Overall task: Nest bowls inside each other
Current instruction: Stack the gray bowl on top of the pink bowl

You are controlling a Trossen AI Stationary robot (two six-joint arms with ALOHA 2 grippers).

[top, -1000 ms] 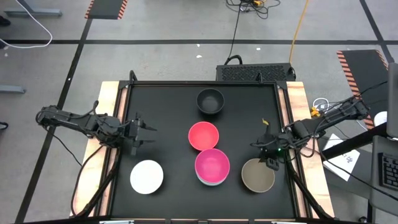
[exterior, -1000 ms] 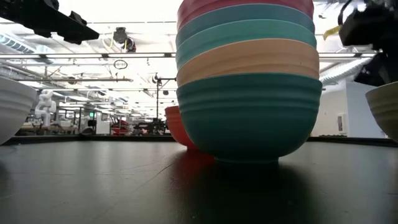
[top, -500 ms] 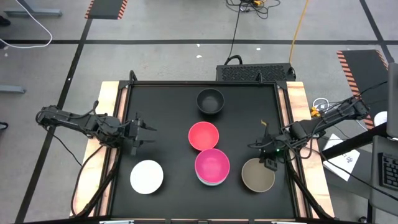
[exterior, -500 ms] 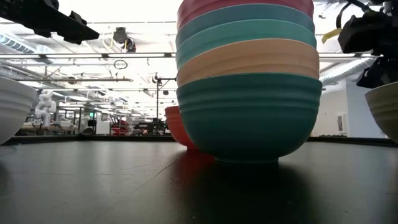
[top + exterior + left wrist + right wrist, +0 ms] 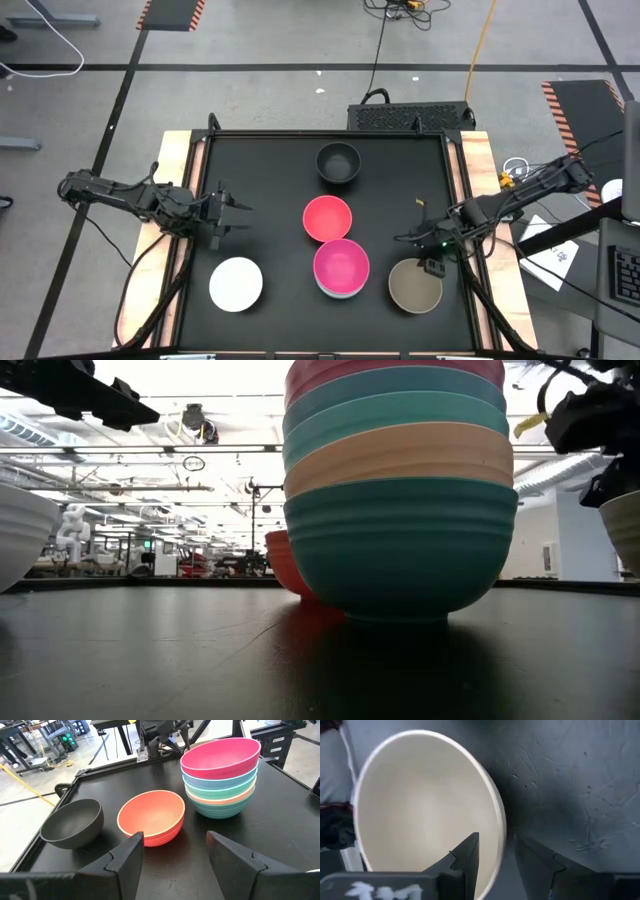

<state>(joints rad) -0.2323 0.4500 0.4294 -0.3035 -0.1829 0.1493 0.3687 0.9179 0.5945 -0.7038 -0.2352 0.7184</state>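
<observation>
Since a moment ago, the right gripper (image 5: 432, 262) has slid a bit left, to the taupe bowl's (image 5: 415, 284) top edge at the lower right of the worktop (image 5: 270, 170). Its jaws sit either side of the rim, with a gap. The left gripper (image 5: 232, 215) waits open at the left. The magenta bowl (image 5: 341, 265) tops the stack.

The bowls (image 5: 221, 775) look like smooth plastic with a soft shine, and the stacked ones have little ridges around their sides. The black bench (image 5: 280, 835) top is dull and scratched, with bare wood (image 5: 176, 150) along its edges.
</observation>
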